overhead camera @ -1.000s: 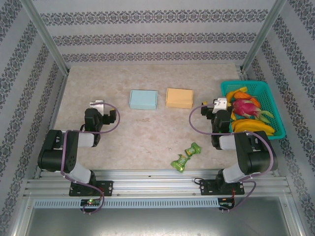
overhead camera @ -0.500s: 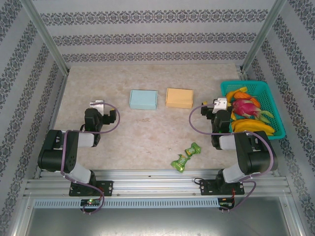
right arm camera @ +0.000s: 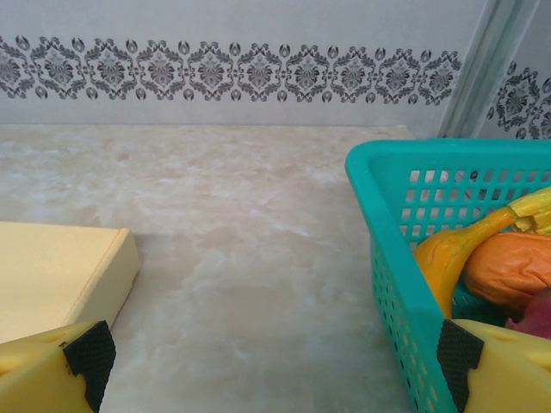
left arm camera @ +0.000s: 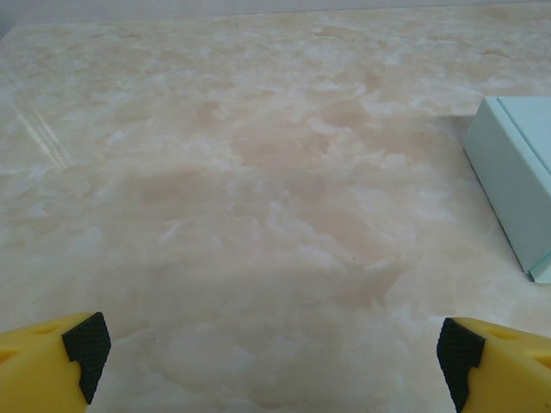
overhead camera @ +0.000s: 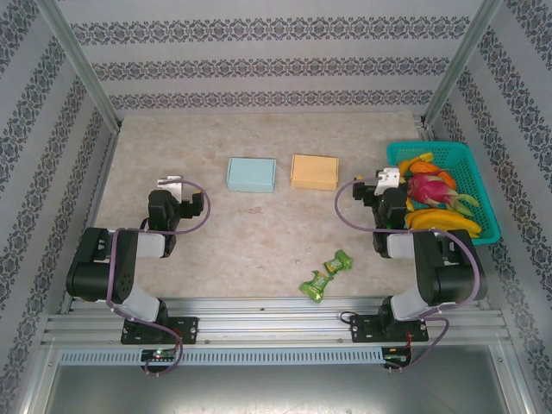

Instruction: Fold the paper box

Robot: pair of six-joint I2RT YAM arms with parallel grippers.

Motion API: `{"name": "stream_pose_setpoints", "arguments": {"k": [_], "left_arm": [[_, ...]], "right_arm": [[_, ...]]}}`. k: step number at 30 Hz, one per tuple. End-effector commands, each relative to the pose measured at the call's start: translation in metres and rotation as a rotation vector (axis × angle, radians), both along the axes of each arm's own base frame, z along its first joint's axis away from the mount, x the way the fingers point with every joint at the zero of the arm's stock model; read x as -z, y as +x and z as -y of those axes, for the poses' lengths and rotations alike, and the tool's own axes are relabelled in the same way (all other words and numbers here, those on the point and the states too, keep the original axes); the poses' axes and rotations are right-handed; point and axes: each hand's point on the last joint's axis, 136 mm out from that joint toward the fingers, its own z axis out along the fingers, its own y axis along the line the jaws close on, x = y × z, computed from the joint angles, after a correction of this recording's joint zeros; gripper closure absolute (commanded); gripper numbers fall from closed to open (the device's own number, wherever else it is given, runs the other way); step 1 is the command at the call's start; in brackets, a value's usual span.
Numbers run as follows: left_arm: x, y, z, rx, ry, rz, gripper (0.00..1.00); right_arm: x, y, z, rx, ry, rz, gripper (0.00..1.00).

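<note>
Blue paper box (left arm camera: 515, 172) lies ahead-right of the spread left gripper (left arm camera: 271, 348), apart.

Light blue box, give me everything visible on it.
The light blue paper box is a shallow rectangular box that looks like thin card, matte and plain. It appears closed, and the left wrist view shows a low side wall with a faint seam along its bottom edge. It lies flat on the marble-look table, far of centre, just left of the orange-yellow box with a narrow gap between them. Only the table touches it.
</note>
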Motion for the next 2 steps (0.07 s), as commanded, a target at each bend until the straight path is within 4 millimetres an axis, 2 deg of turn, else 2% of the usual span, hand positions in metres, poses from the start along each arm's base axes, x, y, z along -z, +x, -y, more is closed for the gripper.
{"name": "stream_pose_setpoints", "arguments": {"k": [1,2], "left_arm": [[0.0016,0.0007,-0.0022,0.005,0.004,0.000,0.00],[0.0020,0.0005,-0.0027,0.003,0.004,-0.001,0.00]], "right_arm": [[0.0221,-0.0070,-0.0134,-0.064,0.040,-0.074,0.02],[0.0215,-0.0063,-0.0161,-0.076,0.036,-0.077,0.02]]}}
